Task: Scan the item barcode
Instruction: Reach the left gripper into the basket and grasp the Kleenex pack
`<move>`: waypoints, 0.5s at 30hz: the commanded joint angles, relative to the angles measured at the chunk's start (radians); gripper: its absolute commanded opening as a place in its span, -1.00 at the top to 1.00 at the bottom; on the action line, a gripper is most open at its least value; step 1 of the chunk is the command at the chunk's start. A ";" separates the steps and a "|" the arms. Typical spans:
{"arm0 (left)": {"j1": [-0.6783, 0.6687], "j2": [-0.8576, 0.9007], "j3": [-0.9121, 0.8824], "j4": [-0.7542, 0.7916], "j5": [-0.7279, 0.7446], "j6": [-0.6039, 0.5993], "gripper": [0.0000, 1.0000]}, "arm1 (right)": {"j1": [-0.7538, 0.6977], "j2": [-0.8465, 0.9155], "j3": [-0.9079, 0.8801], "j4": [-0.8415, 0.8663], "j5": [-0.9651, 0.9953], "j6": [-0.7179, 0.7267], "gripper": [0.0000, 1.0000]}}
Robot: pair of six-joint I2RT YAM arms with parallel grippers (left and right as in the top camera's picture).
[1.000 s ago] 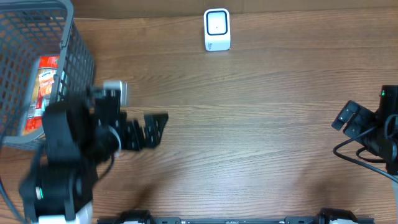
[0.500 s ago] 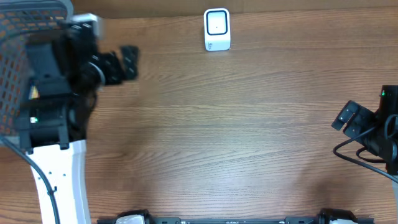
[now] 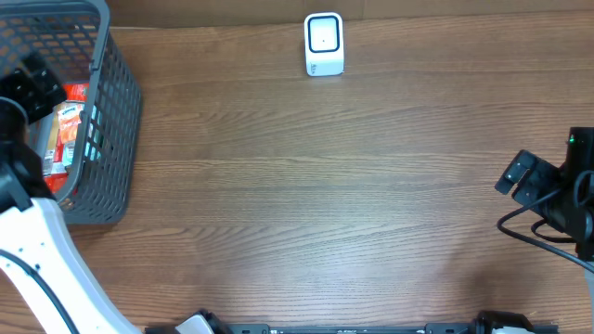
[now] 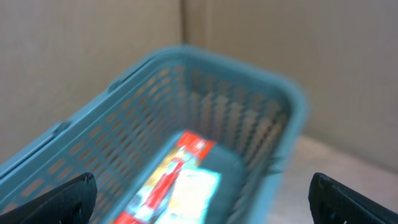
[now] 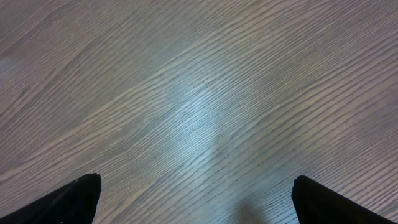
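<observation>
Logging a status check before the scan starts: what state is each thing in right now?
Grey plastic mesh basket: upright at the left end of the table, holding a packet.
Red-and-white flat packet: lying inside the basket, not gripped.
White box-shaped scanner: standing at the far edge, untouched.
Left gripper: open, empty, above the basket.
Right gripper: open, empty, over the table.

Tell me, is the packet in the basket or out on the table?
In. The packet lies on the floor of the basket, enclosed by its mesh walls.
</observation>
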 commanded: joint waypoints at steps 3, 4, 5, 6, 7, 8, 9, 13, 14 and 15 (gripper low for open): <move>0.084 0.132 0.020 -0.051 -0.016 0.133 -0.99 | -0.005 -0.003 0.019 0.005 0.007 0.004 -1.00; 0.097 0.159 0.020 -0.069 -0.014 0.133 -1.00 | -0.005 -0.003 0.019 0.005 0.006 0.004 -1.00; 0.106 0.179 0.020 -0.076 -0.007 0.133 -0.99 | -0.005 -0.003 0.019 0.005 0.006 0.004 -1.00; 0.118 0.204 0.020 -0.077 0.011 0.135 -1.00 | -0.005 -0.003 0.019 0.005 0.006 0.004 -1.00; 0.129 0.229 0.020 -0.078 0.039 0.145 -1.00 | -0.005 -0.003 0.019 0.005 0.006 0.004 -1.00; 0.140 0.250 0.020 -0.078 0.072 0.155 -1.00 | -0.005 -0.003 0.019 0.005 0.006 0.004 -1.00; 0.149 0.267 0.020 -0.078 0.104 0.166 -0.99 | -0.005 -0.003 0.019 0.005 0.006 0.004 -1.00; 0.174 0.352 0.020 -0.078 0.226 0.226 -1.00 | -0.005 -0.003 0.019 0.005 0.006 0.004 -1.00; 0.174 0.374 0.020 -0.078 0.228 0.243 -1.00 | -0.005 -0.003 0.019 0.005 0.006 0.004 -1.00; 0.173 0.392 0.020 -0.078 0.228 0.256 -1.00 | -0.005 -0.003 0.019 0.005 0.007 0.004 -1.00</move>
